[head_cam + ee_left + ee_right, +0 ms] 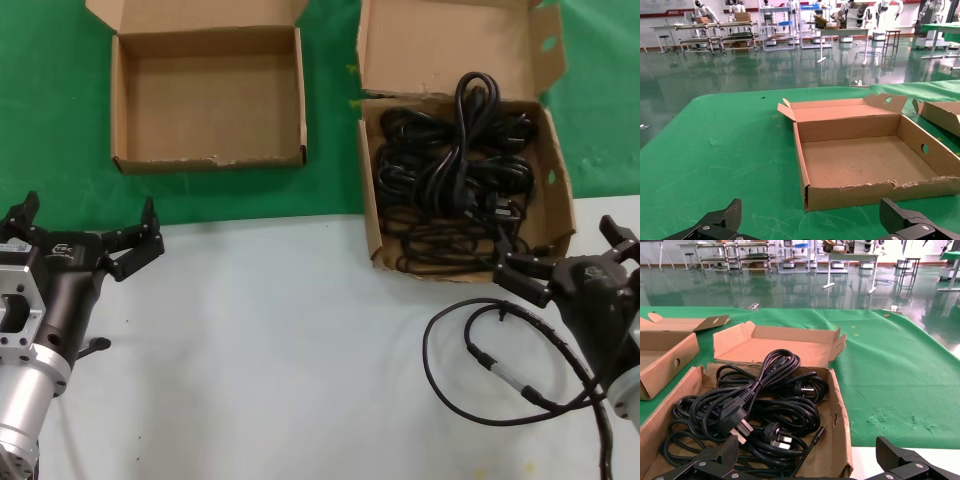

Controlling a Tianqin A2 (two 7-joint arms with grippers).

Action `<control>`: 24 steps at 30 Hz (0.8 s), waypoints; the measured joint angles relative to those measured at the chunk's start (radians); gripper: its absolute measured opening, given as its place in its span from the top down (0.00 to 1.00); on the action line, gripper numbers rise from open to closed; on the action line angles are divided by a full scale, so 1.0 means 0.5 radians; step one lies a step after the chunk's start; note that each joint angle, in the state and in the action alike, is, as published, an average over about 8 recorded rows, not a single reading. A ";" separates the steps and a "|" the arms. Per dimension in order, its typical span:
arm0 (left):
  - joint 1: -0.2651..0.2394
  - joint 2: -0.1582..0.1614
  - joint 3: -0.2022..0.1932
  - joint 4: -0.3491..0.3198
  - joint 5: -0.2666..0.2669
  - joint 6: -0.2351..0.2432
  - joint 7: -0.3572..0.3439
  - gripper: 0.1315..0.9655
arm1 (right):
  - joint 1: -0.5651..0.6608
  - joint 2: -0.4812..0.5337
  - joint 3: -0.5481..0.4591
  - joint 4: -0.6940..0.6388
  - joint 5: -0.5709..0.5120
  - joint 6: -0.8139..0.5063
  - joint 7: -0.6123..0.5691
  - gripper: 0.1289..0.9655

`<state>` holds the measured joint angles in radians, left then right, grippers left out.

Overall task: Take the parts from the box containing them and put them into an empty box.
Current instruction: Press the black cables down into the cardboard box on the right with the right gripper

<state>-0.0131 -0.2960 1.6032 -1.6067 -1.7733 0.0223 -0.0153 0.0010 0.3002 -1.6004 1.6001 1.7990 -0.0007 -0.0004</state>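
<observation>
The black power cords lie coiled in the brown box with the tall lid flap at the back right; one cord's loop stands above the pile. The cords and their box wall show close in the right wrist view. The shallow empty box sits at the back left, with a ragged front edge. My right gripper is open and empty just in front of the full box. My left gripper is open and empty, in front of and left of the empty box.
The empty box stands on a green cloth, the full box partly on it and partly on the white surface; the grippers are over a white table surface. A thin black robot cable with a silver connector loops on the white surface by the right arm.
</observation>
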 joint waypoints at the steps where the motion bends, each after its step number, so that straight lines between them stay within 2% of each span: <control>1: 0.000 0.000 0.000 0.000 0.000 0.000 0.000 0.00 | 0.000 0.000 0.000 0.000 0.000 0.000 0.000 0.00; 24: 0.000 0.000 0.000 0.000 0.000 0.000 0.000 0.00 | 0.000 0.000 0.000 0.000 0.000 0.000 0.000 0.00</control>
<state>-0.0131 -0.2960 1.6032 -1.6067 -1.7733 0.0223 -0.0153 0.0010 0.3002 -1.6004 1.6001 1.7990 -0.0007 -0.0004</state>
